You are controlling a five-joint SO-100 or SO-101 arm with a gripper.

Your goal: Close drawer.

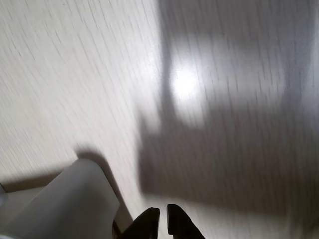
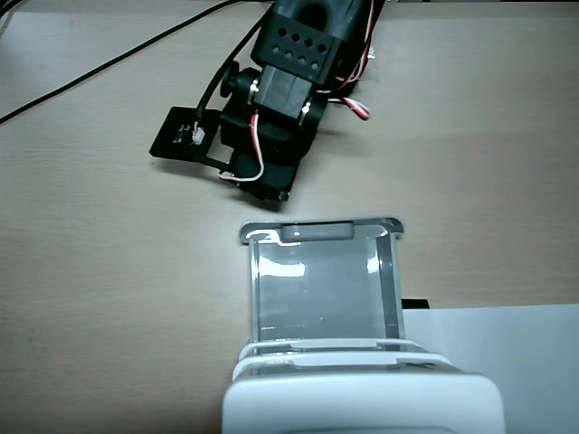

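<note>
The clear plastic drawer (image 2: 317, 289) stands pulled out of the white cabinet (image 2: 362, 402) in the fixed view. Its handle tab (image 2: 315, 231) faces the arm. The black arm (image 2: 280, 99) leans down toward the table just beyond the drawer's front and does not touch it. Its fingertips are hidden under the arm there. In the wrist view my gripper (image 1: 163, 213) enters from the bottom edge. Its two black fingertips are almost together with nothing between them, over bare table. A blurred pale grey-white shape (image 1: 65, 204) sits at the bottom left; I cannot tell what it is.
The wooden table (image 2: 90, 271) lies to the left of the drawer. A black base plate (image 2: 181, 136) and black cables (image 2: 109, 59) lie near the arm at the top. A white sheet (image 2: 525, 353) lies to the right of the cabinet.
</note>
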